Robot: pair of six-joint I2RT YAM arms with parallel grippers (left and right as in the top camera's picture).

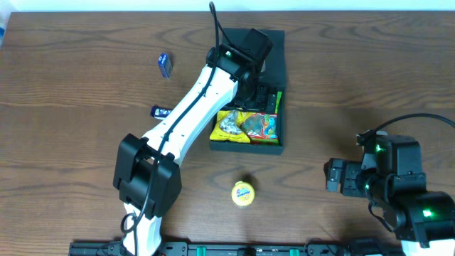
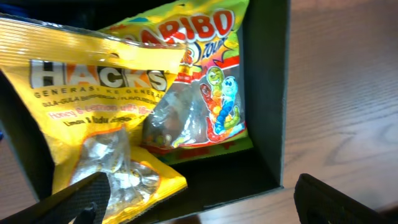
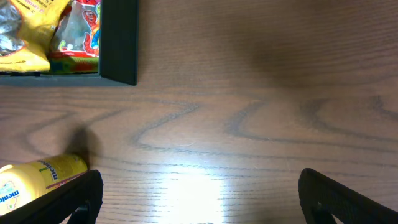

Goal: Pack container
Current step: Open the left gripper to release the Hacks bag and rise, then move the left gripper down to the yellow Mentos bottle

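Left claw (image 2: pixel 205 208) hangs released over candy bags (image 2: pixel 124 93) in the container (image 2: pixel 270 93); right claw (image 3: pixel 199 199), released, sits near a yellow tub (image 3: pixel 37 177).

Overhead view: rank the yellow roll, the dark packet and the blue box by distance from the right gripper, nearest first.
1. The yellow roll: front of the table, just left of the right gripper.
2. The dark packet: mid-table, well over on the left side.
3. The blue box: left side too, but farther back.
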